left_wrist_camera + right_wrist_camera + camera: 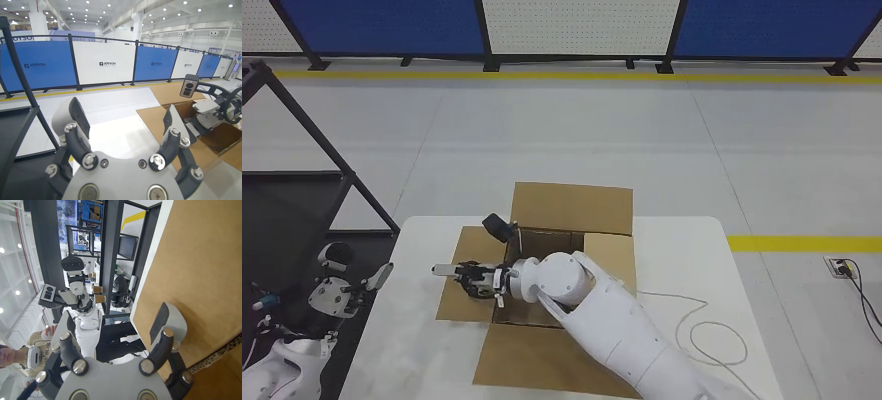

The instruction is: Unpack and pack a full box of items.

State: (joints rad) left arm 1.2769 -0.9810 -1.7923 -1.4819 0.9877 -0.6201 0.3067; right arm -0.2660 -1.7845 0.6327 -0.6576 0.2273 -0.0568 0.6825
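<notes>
An open cardboard box (572,210) stands on the white table (682,260) with all but its right flap spread out. My right gripper (460,272) hangs open over the box's left flap (189,275), and nothing sits between its fingers (160,321). My right arm covers most of the box's inside, and I cannot make out any items there. My left gripper (124,117) is open and empty, off the table's left edge (357,268), facing the fence. The right gripper (204,113) shows above the box opening in the left wrist view.
A black metal rack (302,130) stands left of the table, close to my left arm. A thin cable (707,340) loops over the table's right side. Blue and white fence panels (104,64) close off the floor beyond.
</notes>
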